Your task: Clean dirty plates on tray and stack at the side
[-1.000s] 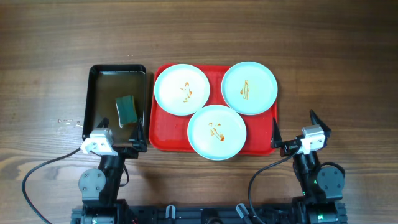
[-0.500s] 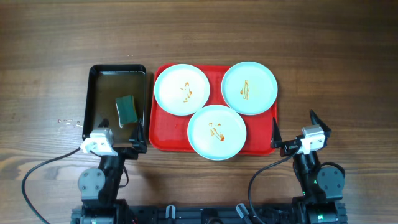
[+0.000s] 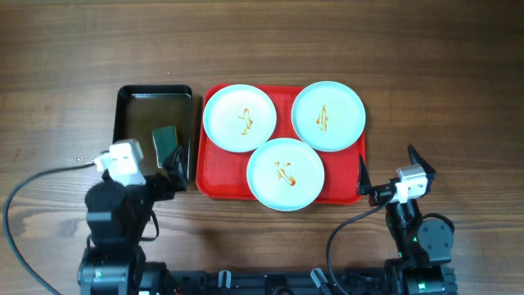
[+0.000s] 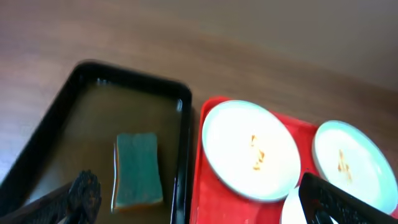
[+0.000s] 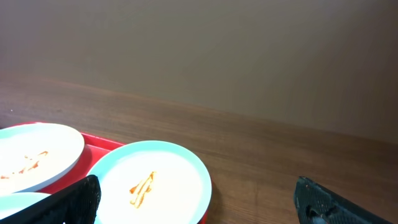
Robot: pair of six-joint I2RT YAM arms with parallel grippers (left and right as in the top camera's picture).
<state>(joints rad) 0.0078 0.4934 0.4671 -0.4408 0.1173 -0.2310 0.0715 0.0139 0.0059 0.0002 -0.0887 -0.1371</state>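
Note:
Three pale blue-white plates lie on the red tray [image 3: 219, 177]: back left [image 3: 239, 118], back right [image 3: 328, 115] and front middle [image 3: 286, 174], each with a brown sauce squiggle. My left gripper [image 3: 168, 168] is open and empty, raised over the near end of the black tray. Its wrist view shows the jaws [image 4: 205, 208], the back left plate [image 4: 250, 149] and the back right plate [image 4: 351, 162]. My right gripper [image 3: 389, 172] is open and empty beside the red tray's front right corner. In its wrist view the jaws [image 5: 199, 208] frame the back right plate [image 5: 152, 180].
A smaller black tray [image 3: 155, 90] stands left of the red tray and holds a green sponge [image 3: 166, 141] in shallow liquid. The sponge also shows in the left wrist view [image 4: 137, 168]. A cable runs from the left arm across the front left of the wooden table.
My left arm has tilted its gripper, which still hangs over the black tray's near end. The right arm, plates and sponge have not moved.

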